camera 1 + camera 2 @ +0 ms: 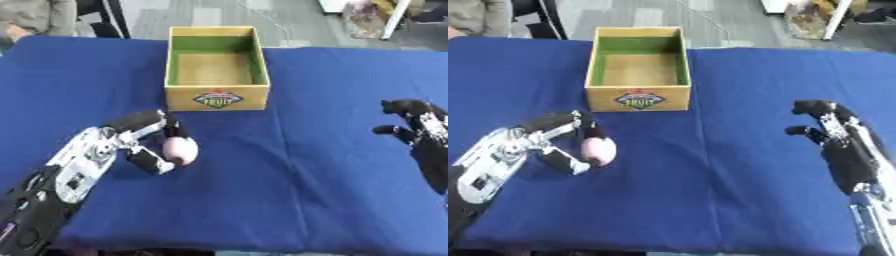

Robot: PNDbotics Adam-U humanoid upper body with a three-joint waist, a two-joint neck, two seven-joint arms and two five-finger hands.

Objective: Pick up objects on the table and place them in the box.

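Observation:
A small pink rounded object [182, 150] lies on the blue tablecloth [289, 175], in front of the box and a little to its left. My left hand [140, 142] reaches in from the lower left; its fingers and thumb curl round the pink object from the left side. The yellow wooden box [216, 97] with a green inner wall stands at the table's far middle, a fruit label on its front; nothing shows inside it. My right hand [833, 135] hovers at the right side, fingers relaxed and holding nothing.
The blue cloth covers the whole table, and its front edge runs along the bottom of the views. A person sits beyond the far left corner, and chair legs and clutter stand on the floor behind the table.

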